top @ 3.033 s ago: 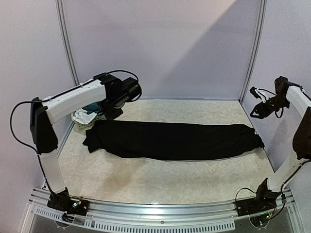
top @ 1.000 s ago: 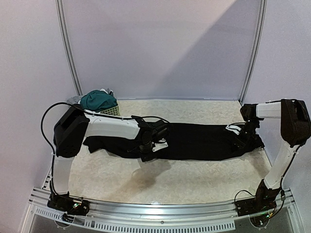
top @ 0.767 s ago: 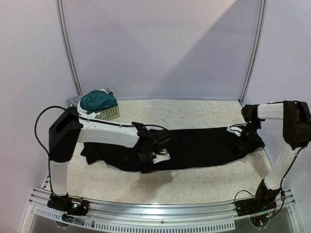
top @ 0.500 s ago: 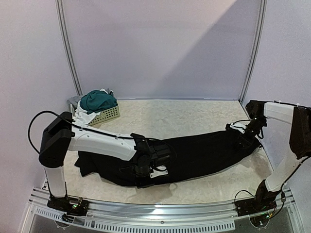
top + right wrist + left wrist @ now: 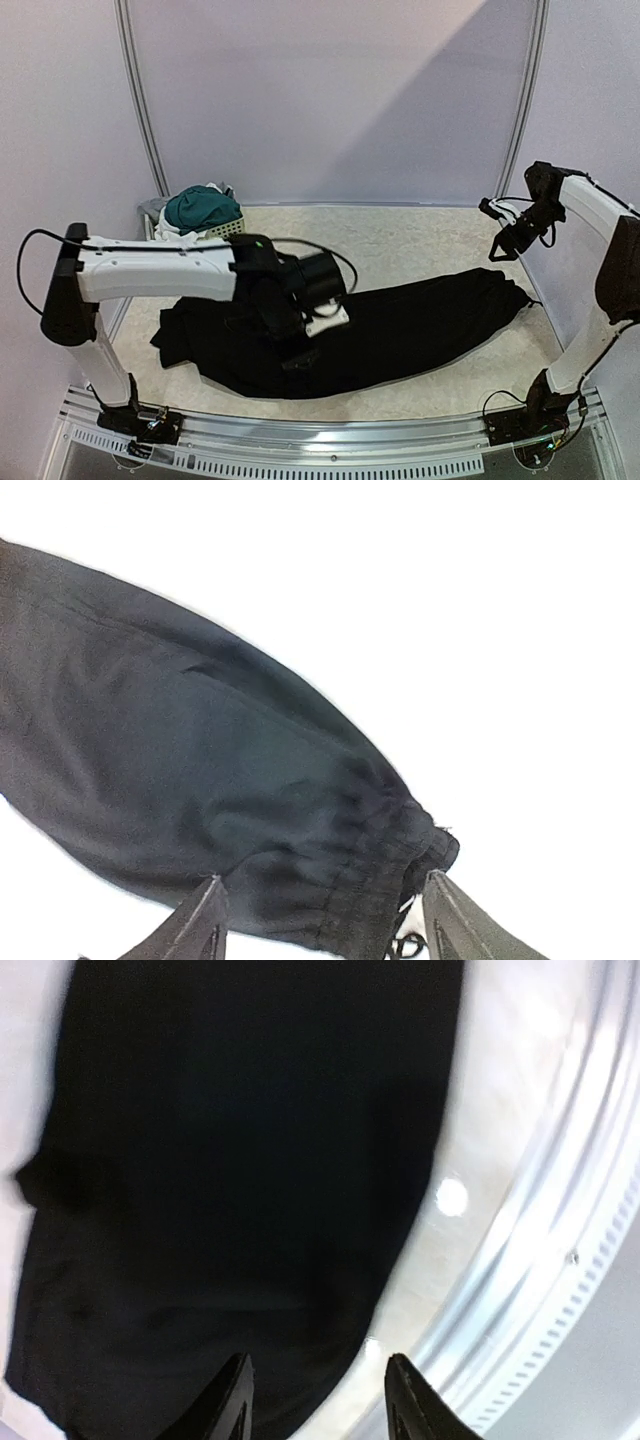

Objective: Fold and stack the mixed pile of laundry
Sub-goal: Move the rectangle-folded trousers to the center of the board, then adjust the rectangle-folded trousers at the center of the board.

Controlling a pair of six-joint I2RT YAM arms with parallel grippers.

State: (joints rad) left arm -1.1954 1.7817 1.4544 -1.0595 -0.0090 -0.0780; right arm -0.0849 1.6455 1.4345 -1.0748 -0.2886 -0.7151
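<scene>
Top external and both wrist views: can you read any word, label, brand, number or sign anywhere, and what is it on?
No text can be read in any view.
black trousers: plain dark cloth in all three views, with no tag or print showing.
teal-green shorts: no logo or writing shows; too small in the top view to be sure.
basket: no marking that can be read.

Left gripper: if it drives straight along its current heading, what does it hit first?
Most likely the black trousers: they fill the wrist view ahead of the left gripper, whose fingers stand apart. The gap to them is hard to judge.
</scene>
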